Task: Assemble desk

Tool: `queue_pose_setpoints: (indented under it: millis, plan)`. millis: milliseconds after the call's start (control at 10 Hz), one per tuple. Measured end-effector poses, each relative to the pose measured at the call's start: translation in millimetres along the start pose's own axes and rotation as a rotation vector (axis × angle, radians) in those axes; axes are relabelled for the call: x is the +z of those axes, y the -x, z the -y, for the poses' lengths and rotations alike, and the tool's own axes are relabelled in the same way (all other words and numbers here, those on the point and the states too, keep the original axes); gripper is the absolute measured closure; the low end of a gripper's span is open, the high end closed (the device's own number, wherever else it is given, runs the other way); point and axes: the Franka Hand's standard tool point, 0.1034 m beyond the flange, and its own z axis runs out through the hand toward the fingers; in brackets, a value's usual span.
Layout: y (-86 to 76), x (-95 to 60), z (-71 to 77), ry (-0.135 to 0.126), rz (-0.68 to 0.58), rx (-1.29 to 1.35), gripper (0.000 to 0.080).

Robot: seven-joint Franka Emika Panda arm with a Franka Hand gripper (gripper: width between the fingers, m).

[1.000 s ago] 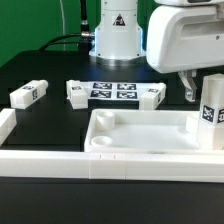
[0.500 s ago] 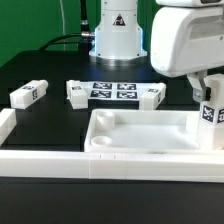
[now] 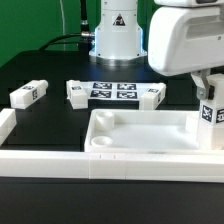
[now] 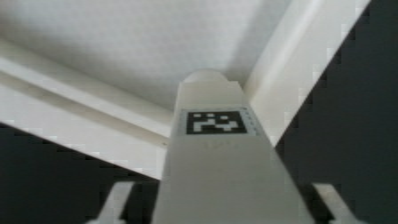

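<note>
Holding almost still over the last second, the arm's white wrist housing (image 3: 185, 35) now hangs above the right end of the desk top (image 3: 150, 150), which lies rim-up on the black tabletop (image 3: 60, 70). With it stayed the tool (image 3: 210, 95). It stood wide around the upright leg (image 3: 211, 118), and it now straddles that leg with its jaws drawn in on either side. Whether the pads already press on the leg cannot be told from these views. As a judgement, the grasp is being made, and lifting or seating this leg at a corner comes next. The three spare legs (image 3: 28, 94) (image 3: 77, 92) (image 3: 150, 96) and the marker board (image 3: 112, 90) lie where they did, behind the desk top. Only the exterior view gives that layout, but it cuts the leg off at its right border and hides most of the jaws. The wrist view looks straight down the leg (image 4: 222, 160) and shows it centred between the grey fingers (image 4: 116, 205), with a corner of the desk top (image 4: 107, 40) beyond and the leg's tag (image 4: 217, 124) facing the camera. The foot of the leg is hidden, so I cannot say whether it sits in a socket.
</note>
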Motion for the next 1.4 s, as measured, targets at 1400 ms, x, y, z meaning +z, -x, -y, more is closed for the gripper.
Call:
queue_pose_setpoints:
  millis: [1400]
  plan:
    - [4.4, -0.3, -17.2, 0.021, -0.002, 0.827, 0.0509]
